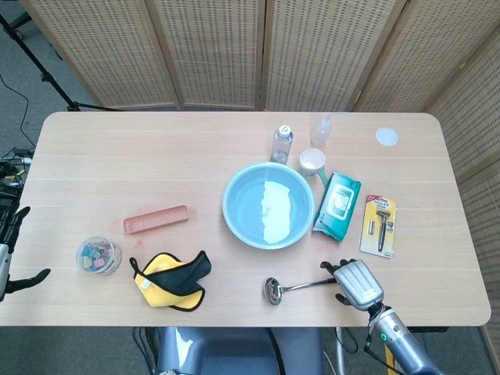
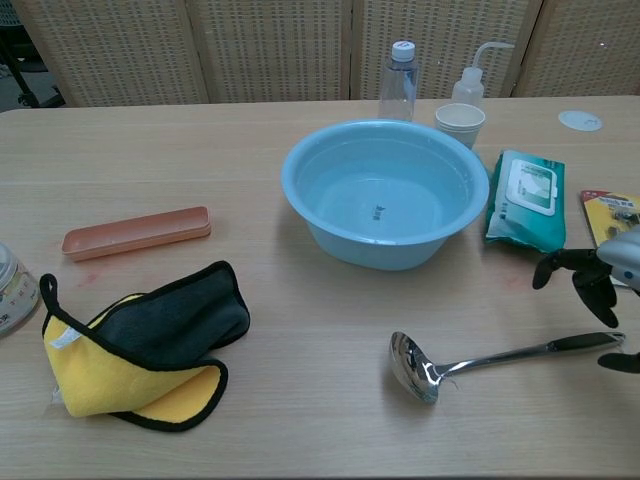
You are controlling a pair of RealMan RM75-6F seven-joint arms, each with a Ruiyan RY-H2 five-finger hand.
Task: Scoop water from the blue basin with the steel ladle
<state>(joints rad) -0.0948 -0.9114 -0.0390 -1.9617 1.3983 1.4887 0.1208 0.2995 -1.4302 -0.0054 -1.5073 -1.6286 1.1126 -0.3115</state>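
The blue basin [image 1: 268, 205] [image 2: 385, 193] holds water and stands mid-table. In front of it the steel ladle [image 1: 301, 287] [image 2: 480, 361] lies flat on the wood, bowl to the left, black handle end to the right. My right hand [image 1: 356, 283] [image 2: 592, 287] hovers over the handle end, fingers spread and holding nothing; in the chest view its dark fingertips [image 2: 556, 268] hang just above the handle. My left hand [image 1: 9, 258] shows only at the left edge of the head view, off the table, fingers apart.
A yellow-and-black cloth [image 1: 172, 280], a pink tray [image 1: 155, 219] and a small jar [image 1: 98, 255] lie to the left. Behind the basin stand a bottle [image 1: 282, 143], a squeeze bottle [image 1: 323, 130] and a paper cup [image 1: 312, 162]. A wipes pack [image 1: 337, 205] and razor pack [image 1: 380, 225] lie right.
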